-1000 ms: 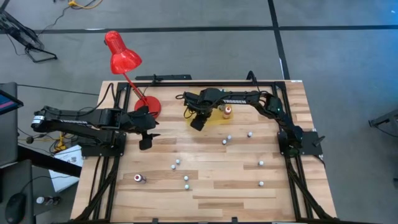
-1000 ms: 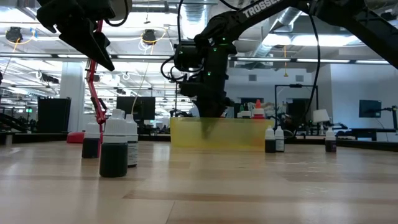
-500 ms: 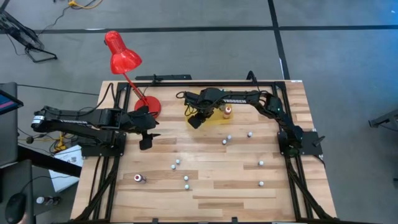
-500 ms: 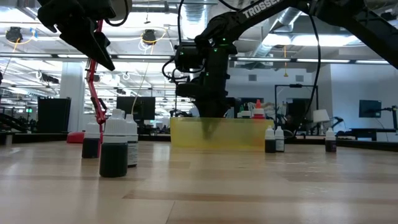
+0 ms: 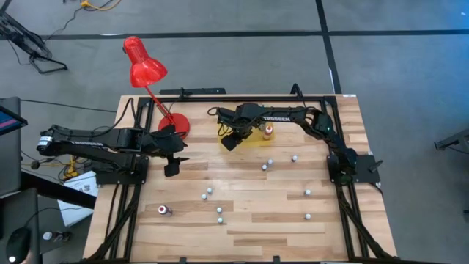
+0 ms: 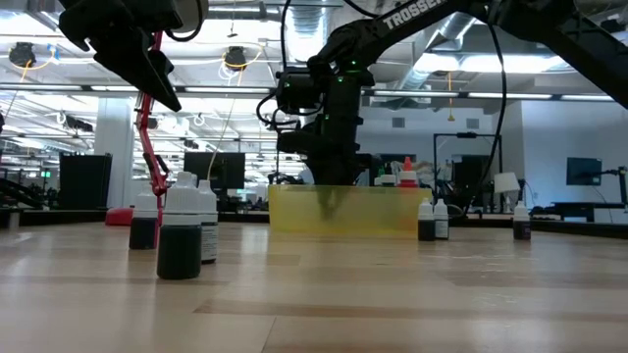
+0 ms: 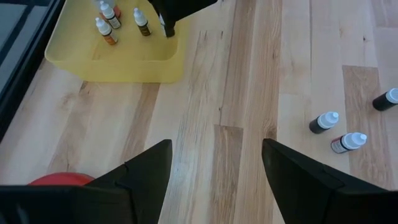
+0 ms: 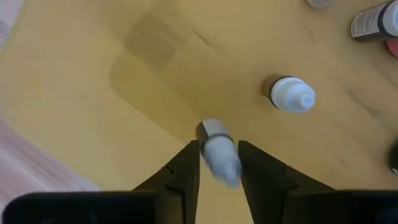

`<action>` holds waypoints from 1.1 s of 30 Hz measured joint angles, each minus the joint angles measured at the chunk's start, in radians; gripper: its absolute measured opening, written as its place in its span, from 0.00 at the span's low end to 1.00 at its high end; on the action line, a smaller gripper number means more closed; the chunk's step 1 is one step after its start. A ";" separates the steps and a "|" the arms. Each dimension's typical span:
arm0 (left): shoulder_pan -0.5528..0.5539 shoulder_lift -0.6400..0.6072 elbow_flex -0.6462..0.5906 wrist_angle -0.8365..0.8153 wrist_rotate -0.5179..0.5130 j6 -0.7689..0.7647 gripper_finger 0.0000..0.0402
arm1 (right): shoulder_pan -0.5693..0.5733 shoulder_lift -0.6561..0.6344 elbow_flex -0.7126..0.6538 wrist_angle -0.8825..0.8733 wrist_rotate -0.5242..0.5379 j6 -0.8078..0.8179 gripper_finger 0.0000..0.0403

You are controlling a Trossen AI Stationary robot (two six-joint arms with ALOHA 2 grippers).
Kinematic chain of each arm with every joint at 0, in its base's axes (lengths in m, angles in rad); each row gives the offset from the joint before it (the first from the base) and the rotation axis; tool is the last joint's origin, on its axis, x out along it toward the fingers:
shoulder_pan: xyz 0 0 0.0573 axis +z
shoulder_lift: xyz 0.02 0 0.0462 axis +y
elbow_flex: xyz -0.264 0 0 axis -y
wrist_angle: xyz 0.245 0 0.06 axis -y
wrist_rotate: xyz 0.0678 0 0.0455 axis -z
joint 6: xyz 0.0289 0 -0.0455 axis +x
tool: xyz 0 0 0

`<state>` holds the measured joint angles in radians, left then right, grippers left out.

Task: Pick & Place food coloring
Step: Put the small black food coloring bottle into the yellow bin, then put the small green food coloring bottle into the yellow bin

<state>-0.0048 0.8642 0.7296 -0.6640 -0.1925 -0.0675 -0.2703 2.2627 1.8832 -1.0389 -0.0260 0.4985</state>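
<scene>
Left claw [image 5: 171, 169] hovering near red desk lamp base [image 5: 176, 125], fingers apart, holding nothing. Beyond the lamp, right claw [image 8: 217, 163] above shallow yellow plastic tray [image 7: 118, 59], fingers around small white-capped food coloring bottle [image 8: 219, 152]; firm grip not certain.

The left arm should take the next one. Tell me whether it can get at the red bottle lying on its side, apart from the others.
Probably yes. The left gripper hangs open, with only bare wood between it and the red bottle; the right gripper is off over the yellow tray.
</scene>
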 joint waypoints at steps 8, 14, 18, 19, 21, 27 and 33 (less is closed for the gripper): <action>0.000 0.000 0.000 0.000 0.000 0.001 0.60 | 0.000 0.000 0.000 0.000 0.000 -0.025 0.35; 0.000 0.000 0.000 -0.001 -0.001 0.001 0.60 | 0.000 -0.009 0.015 -0.031 0.000 -0.067 0.39; 0.000 0.000 0.000 -0.001 -0.002 0.002 0.60 | 0.002 -0.012 0.094 -0.158 -0.002 -0.119 0.39; 0.000 0.000 0.000 -0.001 -0.002 0.002 0.60 | 0.005 -0.012 0.117 -0.189 -0.002 -0.129 0.38; 0.000 0.000 0.000 -0.001 -0.002 0.002 0.60 | 0.009 -0.013 0.160 -0.232 -0.001 -0.143 0.37; 0.000 0.000 0.000 -0.001 -0.002 0.002 0.60 | 0.033 -0.015 0.310 -0.457 0.031 -0.186 0.33; 0.000 0.000 0.000 -0.014 -0.001 -0.010 0.60 | 0.100 -0.061 0.334 -0.540 -0.001 -0.274 0.31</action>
<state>-0.0051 0.8639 0.7296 -0.6778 -0.1935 -0.0777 -0.1706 2.2016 2.2175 -1.5790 -0.0272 0.2242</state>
